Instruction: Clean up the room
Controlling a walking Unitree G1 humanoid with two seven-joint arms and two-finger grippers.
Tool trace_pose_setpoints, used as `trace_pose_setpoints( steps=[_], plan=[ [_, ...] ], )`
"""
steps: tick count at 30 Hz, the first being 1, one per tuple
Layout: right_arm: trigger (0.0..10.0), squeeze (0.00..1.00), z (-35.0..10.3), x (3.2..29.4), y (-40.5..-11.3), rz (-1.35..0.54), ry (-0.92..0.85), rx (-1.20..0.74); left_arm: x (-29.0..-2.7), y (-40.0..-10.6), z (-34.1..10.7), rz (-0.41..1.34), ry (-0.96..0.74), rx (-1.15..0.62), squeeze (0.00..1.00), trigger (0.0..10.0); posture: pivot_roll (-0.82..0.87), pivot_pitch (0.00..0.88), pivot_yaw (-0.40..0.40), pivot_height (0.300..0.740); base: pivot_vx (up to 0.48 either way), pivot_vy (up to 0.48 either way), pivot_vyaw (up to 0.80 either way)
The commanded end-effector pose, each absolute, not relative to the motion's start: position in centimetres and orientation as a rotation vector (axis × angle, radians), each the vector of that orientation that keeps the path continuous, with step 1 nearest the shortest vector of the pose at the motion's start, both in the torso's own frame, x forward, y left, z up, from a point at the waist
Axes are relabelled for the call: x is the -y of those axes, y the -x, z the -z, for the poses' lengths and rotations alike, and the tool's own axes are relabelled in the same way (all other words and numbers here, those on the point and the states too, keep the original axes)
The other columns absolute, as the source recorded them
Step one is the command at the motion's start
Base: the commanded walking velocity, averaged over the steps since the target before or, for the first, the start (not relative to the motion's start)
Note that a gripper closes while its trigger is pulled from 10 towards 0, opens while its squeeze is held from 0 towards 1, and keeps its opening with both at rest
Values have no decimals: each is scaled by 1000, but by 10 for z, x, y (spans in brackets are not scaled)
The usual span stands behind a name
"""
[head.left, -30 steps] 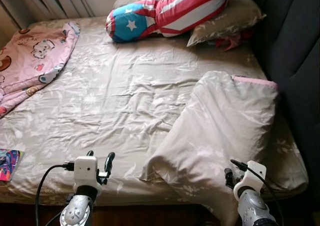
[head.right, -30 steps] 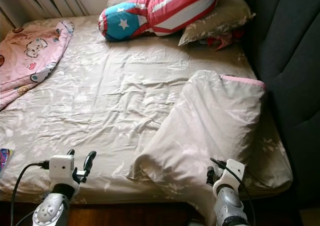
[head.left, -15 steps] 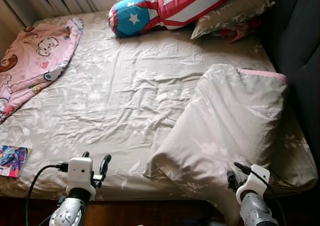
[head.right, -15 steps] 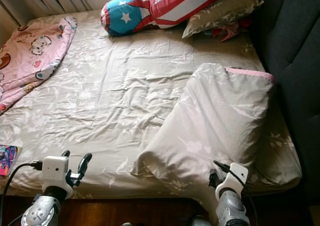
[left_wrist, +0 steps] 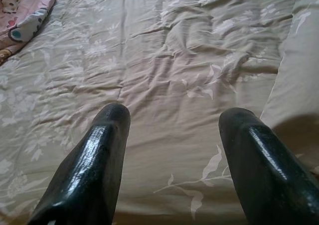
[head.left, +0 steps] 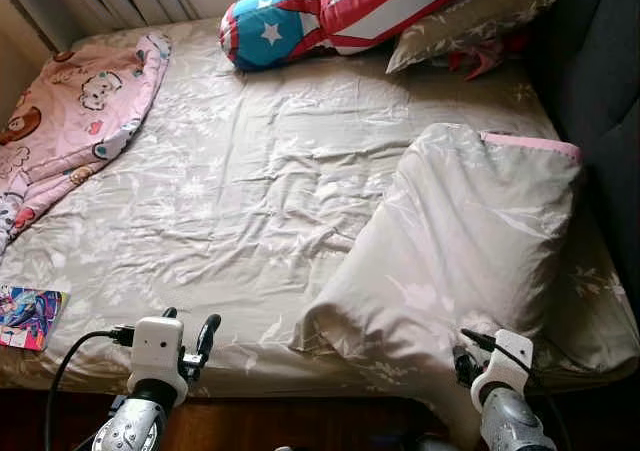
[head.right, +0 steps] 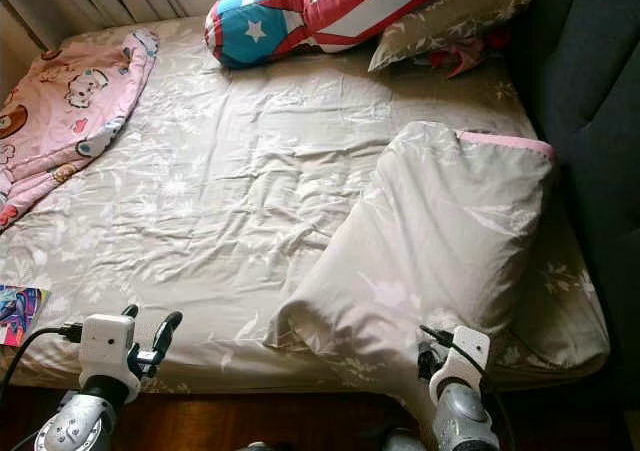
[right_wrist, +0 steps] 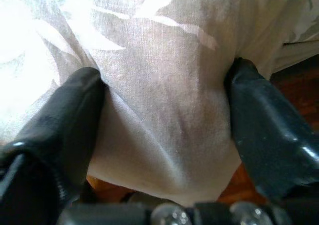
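The right tool (right_wrist: 164, 115) had its two black fingers spread wide on either side of a hanging fold of the beige duvet (head.left: 470, 241), cloth between them but not pinched. That duvet lay bunched along the bed's (head.left: 250, 181) right edge, its lower corner drooping over the near edge toward the floor. The left tool (left_wrist: 172, 150) hovered wide apart above the near edge with nothing in it. If the right fingers closed on too thin a fold, the fabric would likely slip out when pulled; a hard tug could drag the fitted sheet (head.left: 230, 221) askew. A pink blanket (head.left: 70, 111) lay at the far left corner, a small book (head.left: 25, 316) at the near left edge.
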State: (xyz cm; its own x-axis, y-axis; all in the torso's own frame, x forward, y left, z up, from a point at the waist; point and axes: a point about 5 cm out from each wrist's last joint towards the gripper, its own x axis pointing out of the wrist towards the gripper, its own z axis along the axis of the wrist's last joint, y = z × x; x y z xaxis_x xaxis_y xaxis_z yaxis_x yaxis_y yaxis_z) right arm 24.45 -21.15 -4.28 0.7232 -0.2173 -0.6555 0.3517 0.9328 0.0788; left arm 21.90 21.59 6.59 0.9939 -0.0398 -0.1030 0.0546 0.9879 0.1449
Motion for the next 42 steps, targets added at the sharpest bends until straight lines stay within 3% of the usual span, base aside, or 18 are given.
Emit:
trace_pose_setpoints(
  steps=[1,13,42],
  plan=[
    [0,0,65,196,-218,293,-226,-832,-218,-216,-63,44,-151,-125,0,10000,89,271,178,740,0,0,0],
    [0,0,70,195,-208,259,-196,-842,-211,-220,-61,53,-136,-129,0,10000,66,266,159,740,0,0,0],
    [0,0,64,199,-217,258,-188,-803,-196,-230,-51,25,-95,-120,0,10000,14,243,88,740,0,0,0]
  ],
)
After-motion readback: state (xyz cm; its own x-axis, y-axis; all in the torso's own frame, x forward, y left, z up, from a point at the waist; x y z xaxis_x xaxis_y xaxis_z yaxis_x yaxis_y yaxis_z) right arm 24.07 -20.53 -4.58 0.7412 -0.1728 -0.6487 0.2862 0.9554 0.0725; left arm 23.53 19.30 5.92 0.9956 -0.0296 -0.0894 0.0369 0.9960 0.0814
